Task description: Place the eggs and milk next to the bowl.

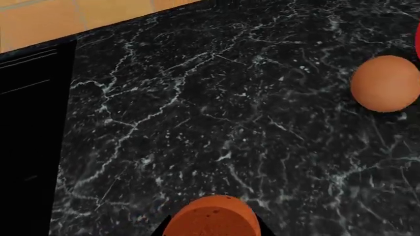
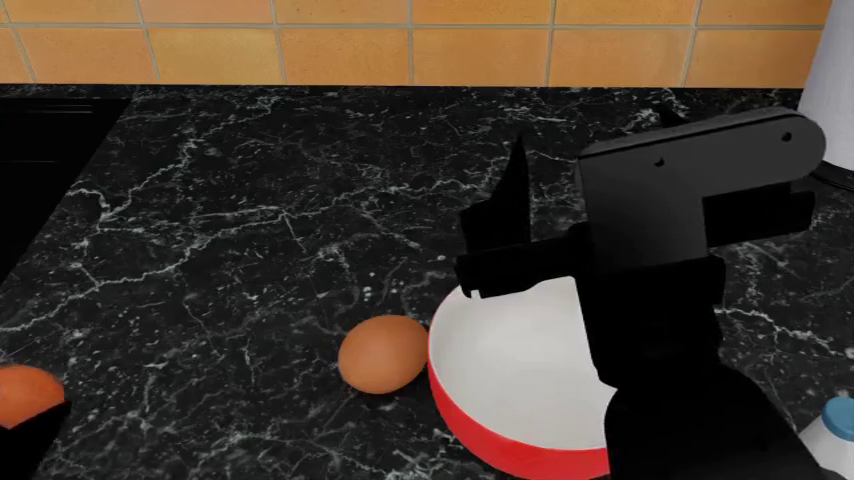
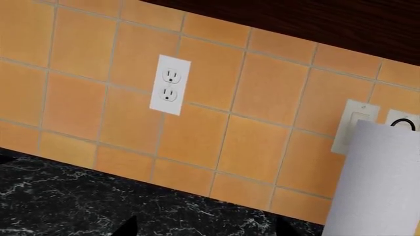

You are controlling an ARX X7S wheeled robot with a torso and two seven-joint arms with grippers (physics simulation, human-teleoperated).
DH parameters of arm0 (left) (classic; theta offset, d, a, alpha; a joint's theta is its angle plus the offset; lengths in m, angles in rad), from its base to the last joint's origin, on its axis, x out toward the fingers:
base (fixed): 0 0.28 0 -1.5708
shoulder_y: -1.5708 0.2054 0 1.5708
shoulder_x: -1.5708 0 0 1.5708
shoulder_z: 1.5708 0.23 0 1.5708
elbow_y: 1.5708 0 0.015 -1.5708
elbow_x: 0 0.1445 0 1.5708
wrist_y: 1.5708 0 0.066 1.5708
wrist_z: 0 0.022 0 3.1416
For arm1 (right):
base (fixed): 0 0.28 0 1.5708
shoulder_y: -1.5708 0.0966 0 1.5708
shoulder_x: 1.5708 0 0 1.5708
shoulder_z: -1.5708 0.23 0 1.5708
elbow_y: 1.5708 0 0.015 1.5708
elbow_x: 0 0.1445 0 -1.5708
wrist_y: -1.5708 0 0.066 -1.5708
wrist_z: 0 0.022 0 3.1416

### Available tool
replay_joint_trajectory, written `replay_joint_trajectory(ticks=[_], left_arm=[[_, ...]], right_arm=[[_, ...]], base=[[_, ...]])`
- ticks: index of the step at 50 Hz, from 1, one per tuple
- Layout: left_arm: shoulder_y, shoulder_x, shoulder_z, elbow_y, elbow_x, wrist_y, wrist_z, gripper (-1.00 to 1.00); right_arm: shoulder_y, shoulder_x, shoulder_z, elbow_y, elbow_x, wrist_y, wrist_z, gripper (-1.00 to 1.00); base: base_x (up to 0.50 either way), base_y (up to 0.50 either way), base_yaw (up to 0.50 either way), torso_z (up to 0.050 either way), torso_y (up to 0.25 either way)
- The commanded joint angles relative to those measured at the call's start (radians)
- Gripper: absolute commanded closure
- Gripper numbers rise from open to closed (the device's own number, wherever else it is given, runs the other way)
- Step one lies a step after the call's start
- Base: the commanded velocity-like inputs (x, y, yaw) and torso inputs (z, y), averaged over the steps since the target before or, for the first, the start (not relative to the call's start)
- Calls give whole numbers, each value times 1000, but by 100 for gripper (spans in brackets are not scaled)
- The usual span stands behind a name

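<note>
Bowl (image 2: 514,385) sits on the black marble counter (image 2: 240,230) at the near right of my head view; red outside, white inside; the part of the interior I can see holds nothing, though my right arm (image 2: 667,300) crosses above it and hides its right side.

One egg (image 2: 383,353) lies on the counter just beside the bowl's left rim, touching or nearly so; the same egg shows in my left wrist view (image 1: 386,82) with a sliver of red at the frame edge next to it.

Second egg (image 2: 27,393) is at the far left edge of the head view, well apart from the bowl; in my left wrist view it sits right at my left claw (image 1: 213,219), dark finger parts on either side of it; I appear closed on this egg, above the counter.

Milk (image 2: 838,418): only the light-blue cap and some white show at the right edge, near the bowl's right side.

Right claw (image 2: 514,215) is raised above the bowl; its wrist view faces the orange tiled wall (image 3: 217,128) and a white paper roll (image 3: 377,182); fingertips barely show, so I cannot tell its opening.
</note>
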Motion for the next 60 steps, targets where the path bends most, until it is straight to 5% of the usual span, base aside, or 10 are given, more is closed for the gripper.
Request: replay_joint_trajectory(ticks=[1,25,60], left_arm=[[-47,-1,72,10,-13,58,96,100],[-298,122,341,26,69,-11,176,100],[-394,224,459,57,73,-18,216,100]], right_arm=[[2,-12,10,25,-6,-16,-16,-100],[-13,-1,22,8,7,-13,-7,-100],[-5,9,24,-14,20,13,9,-100]], base=[[0,0,0,0,0],[0,0,0,0,0],[0,0,0,0,0]])
